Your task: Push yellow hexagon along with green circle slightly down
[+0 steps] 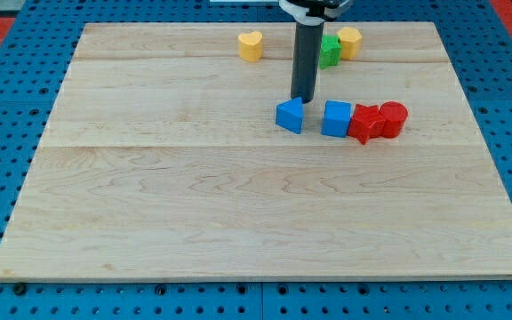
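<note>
The yellow hexagon (350, 42) sits near the view's top edge of the board, right of centre. A green block (329, 51) touches its left side; the rod partly hides it, so its shape is unclear. My rod comes down from the view's top, and my tip (302, 97) rests on the board below and left of the green block, apart from it. The tip is just above the blue triangle (290, 116).
A yellow heart-shaped block (251, 44) lies at the top, left of the rod. A blue cube (336, 118), a red star-like block (364, 123) and a red cylinder (393, 118) form a row right of the blue triangle. The wooden board (149, 204) lies on a blue pegboard.
</note>
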`<state>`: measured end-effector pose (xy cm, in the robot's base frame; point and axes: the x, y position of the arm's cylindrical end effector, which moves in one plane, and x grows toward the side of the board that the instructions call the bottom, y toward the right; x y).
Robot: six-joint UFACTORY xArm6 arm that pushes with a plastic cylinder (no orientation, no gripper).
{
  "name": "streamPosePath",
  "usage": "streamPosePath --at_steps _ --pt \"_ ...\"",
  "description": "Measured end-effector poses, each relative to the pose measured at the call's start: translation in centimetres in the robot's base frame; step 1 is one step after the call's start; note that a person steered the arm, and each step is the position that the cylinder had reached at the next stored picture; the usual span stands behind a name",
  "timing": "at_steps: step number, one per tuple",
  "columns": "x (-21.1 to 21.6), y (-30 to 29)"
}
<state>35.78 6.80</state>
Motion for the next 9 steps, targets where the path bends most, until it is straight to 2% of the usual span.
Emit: streamPosePath --at_steps 2,3,5,6,8,9 --pt "-3.9 6.1" --pt "-4.5 6.9" --pt "-4.1 12.3" --pt "-4.7 13.3" --pt "-9.5 14.0" --pt "-10.1 11.3"
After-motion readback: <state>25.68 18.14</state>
